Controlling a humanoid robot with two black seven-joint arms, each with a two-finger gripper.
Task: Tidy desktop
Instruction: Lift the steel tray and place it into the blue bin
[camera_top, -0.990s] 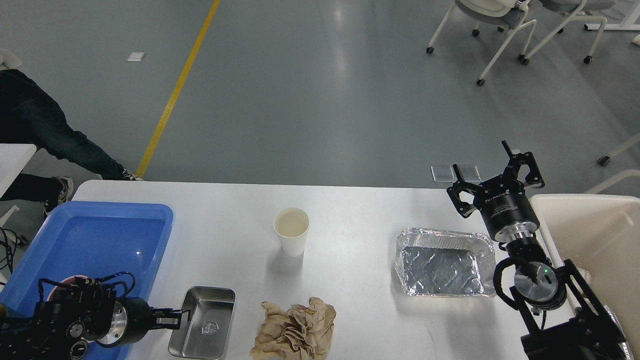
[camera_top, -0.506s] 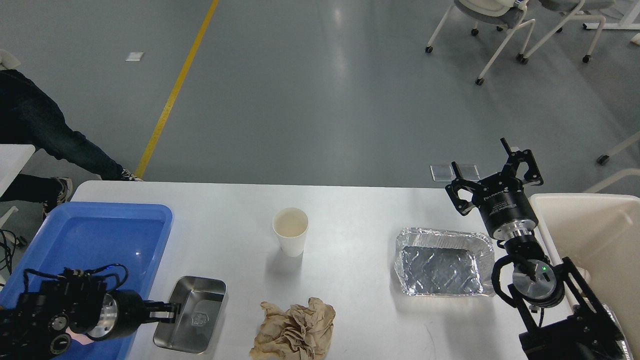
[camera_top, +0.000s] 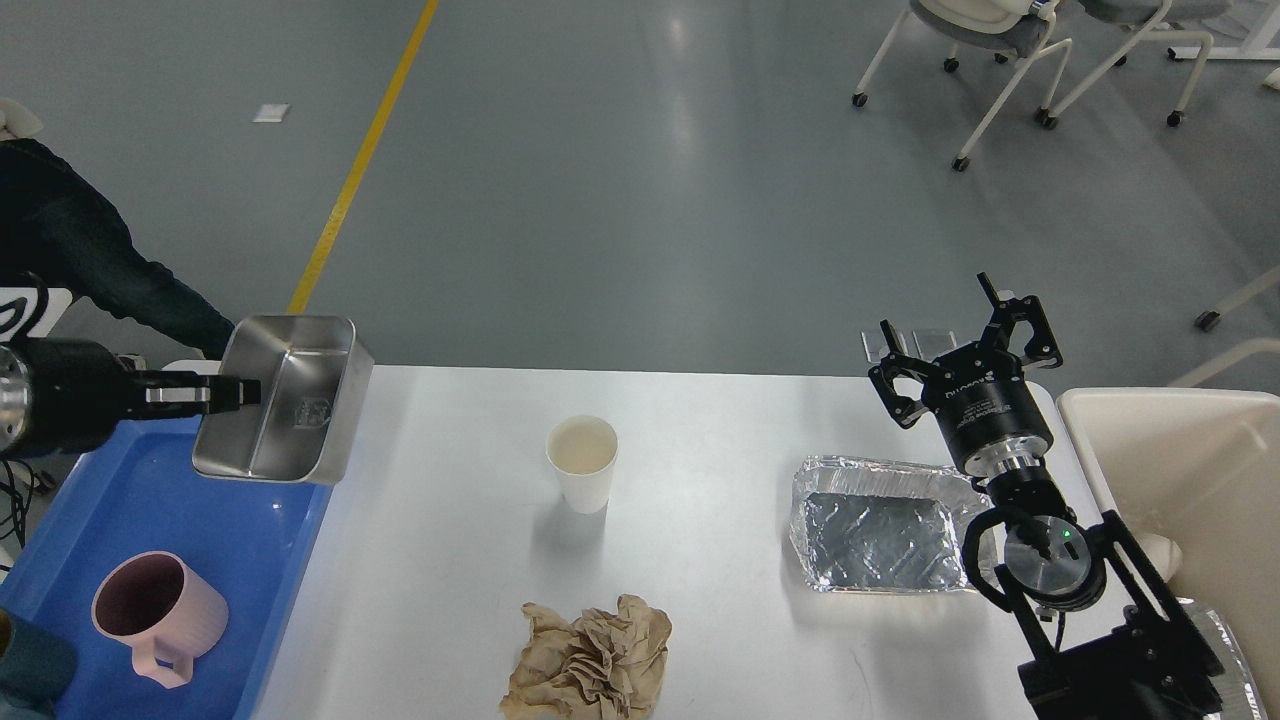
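Note:
The white desktop (camera_top: 700, 600) fills the lower view. My left gripper (camera_top: 235, 393) is shut on the left rim of a steel tray (camera_top: 280, 400) and holds it in the air over the far right corner of the blue tray (camera_top: 130, 500). On the desktop stand a white paper cup (camera_top: 582, 462), a crumpled brown paper (camera_top: 588, 660) and an empty foil tray (camera_top: 880, 528). My right gripper (camera_top: 958, 340) is open and empty, raised above the foil tray's far right corner.
A pink mug (camera_top: 150, 615) and a dark teal object (camera_top: 30, 670) lie in the blue tray. A cream bin (camera_top: 1190, 470) stands at the right edge. A person's legs (camera_top: 90, 270) are at far left. Chairs (camera_top: 1000, 50) stand on the floor behind.
My left gripper has lifted the steel tray off the desktop's near left and carried it up and back over the blue tray. My right gripper has shifted slightly left.

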